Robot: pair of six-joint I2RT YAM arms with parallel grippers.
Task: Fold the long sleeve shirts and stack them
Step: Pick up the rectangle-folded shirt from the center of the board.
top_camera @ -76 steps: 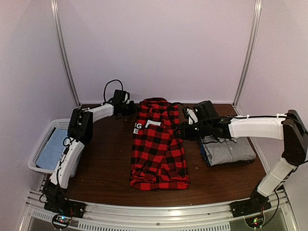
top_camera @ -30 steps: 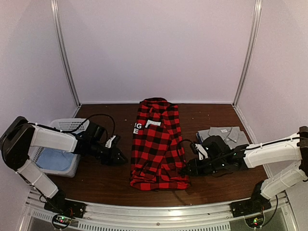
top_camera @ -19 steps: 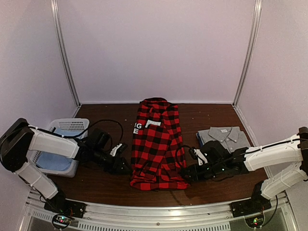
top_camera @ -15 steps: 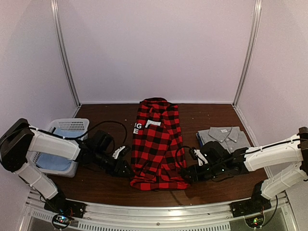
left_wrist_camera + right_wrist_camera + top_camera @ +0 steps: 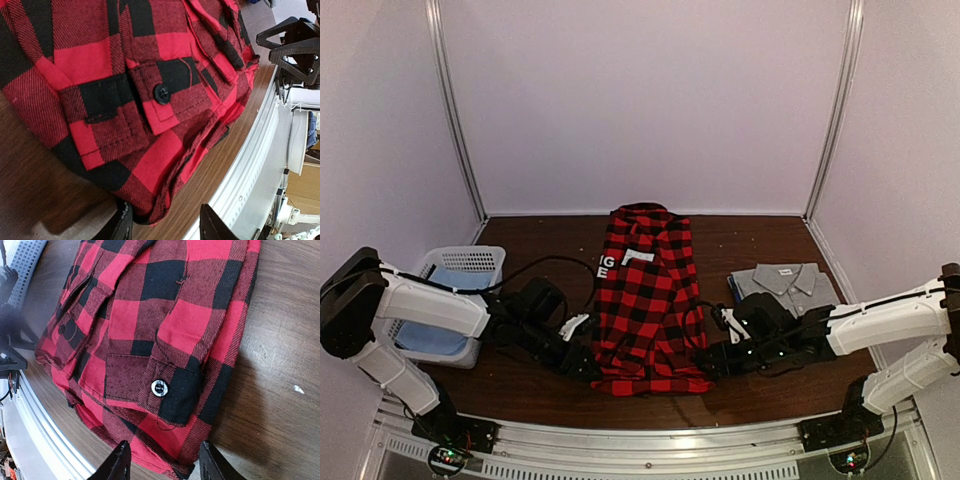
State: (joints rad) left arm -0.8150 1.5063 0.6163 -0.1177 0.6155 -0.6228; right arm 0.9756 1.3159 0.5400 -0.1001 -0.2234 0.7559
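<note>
Between the half-spread, empty fingers of your left gripper (image 5: 166,222) lies a near hem corner of the flannel (image 5: 648,310), low in the wrist view; your right gripper (image 5: 164,455) straddles the other corner likewise. Both have just come down from the shirt's far end, so you look set to pinch the hem and fold. The grey shirt (image 5: 790,282) sits folded at centre right.

Both arms were stretched out low and angled inward, left end effector (image 5: 582,355) and right end effector (image 5: 710,358) both with fingers parted.
</note>
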